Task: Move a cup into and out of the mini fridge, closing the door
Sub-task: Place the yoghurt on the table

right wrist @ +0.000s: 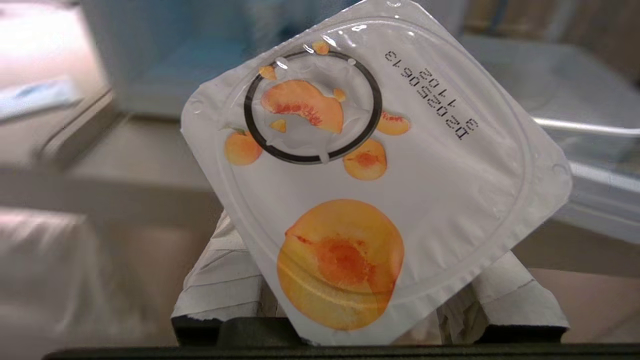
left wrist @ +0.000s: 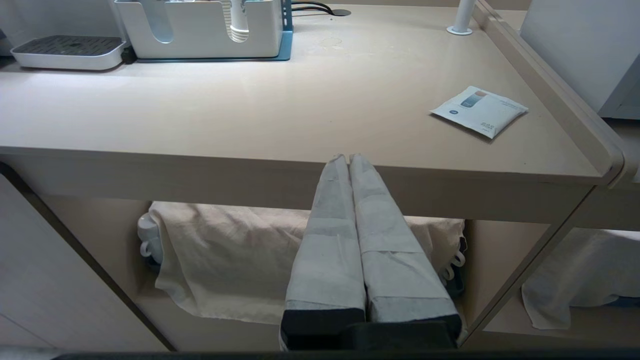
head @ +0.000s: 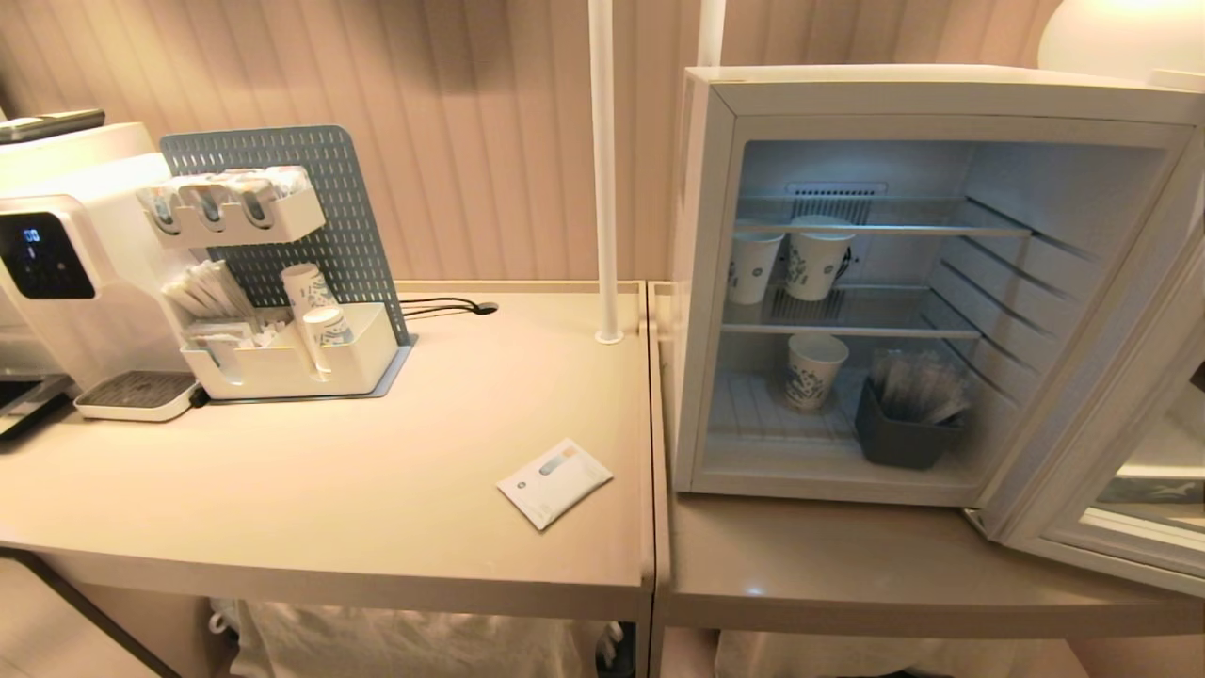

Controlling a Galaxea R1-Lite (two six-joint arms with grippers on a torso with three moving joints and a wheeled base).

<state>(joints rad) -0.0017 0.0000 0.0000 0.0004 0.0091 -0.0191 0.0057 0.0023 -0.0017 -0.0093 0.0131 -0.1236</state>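
1 cup (right wrist: 370, 170) clamped in right hand (right wrist: 370, 300) | left hand (left wrist: 348, 159) together | apparently 3 paper cups (head: 814, 369) in mini fridge (head: 715, 282)

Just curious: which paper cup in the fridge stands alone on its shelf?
The paper cup on the bottom shelf, beside the dark bin; the other two share the shelf above.

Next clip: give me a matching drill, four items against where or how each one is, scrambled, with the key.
Items:
1. cup
2. door
3. white sachet
4. left hand

States:
A. swung open
B. shut, empty, by the table edge
C. gripped in the right hand
D. flat on the table

Pairs: 1-C, 2-A, 3-D, 4-B
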